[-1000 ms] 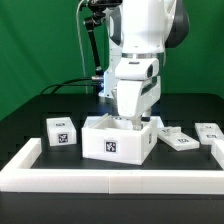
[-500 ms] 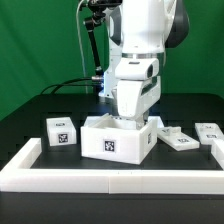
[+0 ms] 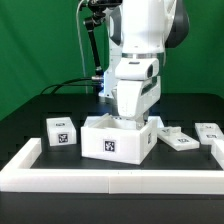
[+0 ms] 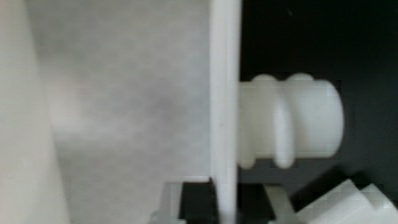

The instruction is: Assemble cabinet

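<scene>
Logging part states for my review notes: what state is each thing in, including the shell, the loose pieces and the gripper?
cabinet shell: upright on the table, open side up, tag facing the camera.
gripper: lowered at the shell's top rim; shut.
drawer block: loose, at the exterior view's left, apart from the shell.
flat part: lying loose at the shell's right.
end part: lying loose, farther right.
</scene>
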Robot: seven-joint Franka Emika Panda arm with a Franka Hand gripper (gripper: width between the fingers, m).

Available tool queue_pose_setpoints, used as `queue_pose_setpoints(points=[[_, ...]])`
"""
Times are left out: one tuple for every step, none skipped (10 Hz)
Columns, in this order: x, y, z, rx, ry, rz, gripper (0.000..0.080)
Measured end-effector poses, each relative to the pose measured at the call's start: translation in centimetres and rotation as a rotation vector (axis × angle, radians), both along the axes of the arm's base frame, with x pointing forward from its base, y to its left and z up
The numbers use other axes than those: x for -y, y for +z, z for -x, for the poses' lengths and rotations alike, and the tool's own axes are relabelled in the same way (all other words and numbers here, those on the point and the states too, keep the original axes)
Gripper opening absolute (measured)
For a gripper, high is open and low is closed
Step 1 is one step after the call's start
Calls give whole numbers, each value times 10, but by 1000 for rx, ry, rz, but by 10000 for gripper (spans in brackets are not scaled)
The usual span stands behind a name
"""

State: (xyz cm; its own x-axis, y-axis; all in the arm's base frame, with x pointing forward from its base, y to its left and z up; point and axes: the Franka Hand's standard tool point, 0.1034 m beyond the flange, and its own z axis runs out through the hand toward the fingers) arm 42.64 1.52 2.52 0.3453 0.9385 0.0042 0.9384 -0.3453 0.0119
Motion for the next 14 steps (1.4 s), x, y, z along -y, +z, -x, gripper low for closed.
queue_pose_setpoints(points=[[1, 1, -6, -18, 86, 8, 34], [1, 1, -15, -30, 145, 12, 34], [-1, 0, -26, -26, 189, 11, 34], [-3, 0, -32, -20, 202, 10, 34], [-3, 0, -32, -18, 199, 10, 34], [-3, 0, -32, -18, 198, 10, 34], [-3, 0, -32, -18, 198, 10, 34], [-3, 0, -32, -18, 198, 10, 34], [-4, 0, -32, -17, 201, 10, 34], [-12, 0, -38, -10, 232, 10, 34], [-20, 1, -48, 2, 286, 7, 34], [-25, 1, -56, 0, 320, 6, 34], [-33, 1, -64, -1, 337, 4, 34], [-45, 1, -72, 10, 357, -1, 34]])
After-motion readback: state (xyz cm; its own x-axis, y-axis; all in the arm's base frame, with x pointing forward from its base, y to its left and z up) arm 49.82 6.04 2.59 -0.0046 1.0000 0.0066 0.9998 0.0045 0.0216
